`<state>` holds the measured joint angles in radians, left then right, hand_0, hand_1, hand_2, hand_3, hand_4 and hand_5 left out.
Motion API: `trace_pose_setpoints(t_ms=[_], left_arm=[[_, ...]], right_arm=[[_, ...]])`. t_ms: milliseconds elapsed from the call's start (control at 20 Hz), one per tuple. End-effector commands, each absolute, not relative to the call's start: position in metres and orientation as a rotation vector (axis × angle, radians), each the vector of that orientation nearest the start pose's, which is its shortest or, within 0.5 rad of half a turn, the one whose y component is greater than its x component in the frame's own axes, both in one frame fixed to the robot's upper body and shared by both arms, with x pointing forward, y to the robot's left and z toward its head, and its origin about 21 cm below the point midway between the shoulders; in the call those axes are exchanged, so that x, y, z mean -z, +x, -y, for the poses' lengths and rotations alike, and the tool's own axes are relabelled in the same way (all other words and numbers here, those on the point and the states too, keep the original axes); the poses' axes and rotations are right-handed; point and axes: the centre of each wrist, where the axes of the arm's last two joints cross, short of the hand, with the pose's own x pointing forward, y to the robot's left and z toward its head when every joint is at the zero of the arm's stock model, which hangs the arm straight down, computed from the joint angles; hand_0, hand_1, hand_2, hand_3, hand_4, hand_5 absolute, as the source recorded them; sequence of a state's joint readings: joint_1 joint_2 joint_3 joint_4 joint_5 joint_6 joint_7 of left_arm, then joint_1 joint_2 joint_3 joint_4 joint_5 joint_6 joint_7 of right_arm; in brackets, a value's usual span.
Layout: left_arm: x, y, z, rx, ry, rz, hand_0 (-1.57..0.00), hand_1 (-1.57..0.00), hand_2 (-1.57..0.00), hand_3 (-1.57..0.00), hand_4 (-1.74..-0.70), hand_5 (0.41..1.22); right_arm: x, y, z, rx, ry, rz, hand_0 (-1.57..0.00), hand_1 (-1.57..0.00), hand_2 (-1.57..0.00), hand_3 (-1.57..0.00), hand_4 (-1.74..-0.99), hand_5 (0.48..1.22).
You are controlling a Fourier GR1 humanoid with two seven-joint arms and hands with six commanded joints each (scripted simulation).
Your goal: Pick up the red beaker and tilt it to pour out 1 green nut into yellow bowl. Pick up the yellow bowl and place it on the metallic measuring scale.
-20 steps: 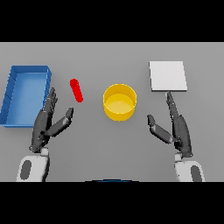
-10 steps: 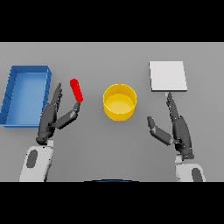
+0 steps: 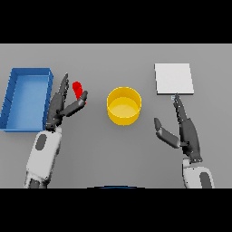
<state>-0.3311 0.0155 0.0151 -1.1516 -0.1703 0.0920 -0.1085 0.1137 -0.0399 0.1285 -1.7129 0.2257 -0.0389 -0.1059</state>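
Left hand: our left hand [image 3: 61,105] sits at about 9 o'clock from the yellow bowl [image 3: 123,105], fingers straight and spread wide, thumb reaching toward the red beaker [image 3: 78,89]; nothing is gripped yet.
Red beaker: we see it between the thumb and the fingers, just right of the blue bin [image 3: 26,99]. We cannot tell whether the hand touches it.
Right hand: our right hand [image 3: 185,130] rests at 4 o'clock from the bowl, fingers straight, holding nothing.
Scale: the pale square plate [image 3: 174,79] lies at 2 o'clock from the bowl.
Nut: we cannot see any green nut.
Risk: we judge the thin beaker could tip or skid toward the bin if our fingers close off-centre; a loose hold could spill the nut short of the bowl.
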Motion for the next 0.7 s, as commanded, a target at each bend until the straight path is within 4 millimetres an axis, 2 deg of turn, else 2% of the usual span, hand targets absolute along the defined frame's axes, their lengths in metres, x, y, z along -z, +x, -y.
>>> trace_pose_setpoints(t_ms=[0,100,450,650], left_arm=[[0.025,0.327,-0.198,0.207,0.126,1.573,0.0,0.0,0.0,0.0,-1.18,0.631],[0.03,0.334,-0.192,0.225,0.142,1.569,0.0,0.0,0.0,0.0,-1.21,0.636],[0.03,0.36,-0.18,0.277,0.187,1.602,0.0,0.0,0.0,0.0,-1.26,0.676],[0.034,0.366,-0.173,0.269,0.186,1.637,0.0,-0.02,-0.04,0.0,-1.3,0.715]], right_arm=[[-0.009,0.22,0.215,-0.239,-0.162,1.721,0.0,0.0,0.0,0.0,-1.245,0.67],[-0.009,0.22,0.217,-0.254,-0.16,1.716,0.0,0.0,0.0,0.0,-1.247,0.673],[-0.006,0.217,0.218,-0.242,-0.149,1.722,0.0,0.0,0.0,0.0,-1.266,0.692],[-0.008,0.216,0.218,-0.238,-0.157,1.729,0.0,0.0,0.0,0.0,-1.259,0.691]])
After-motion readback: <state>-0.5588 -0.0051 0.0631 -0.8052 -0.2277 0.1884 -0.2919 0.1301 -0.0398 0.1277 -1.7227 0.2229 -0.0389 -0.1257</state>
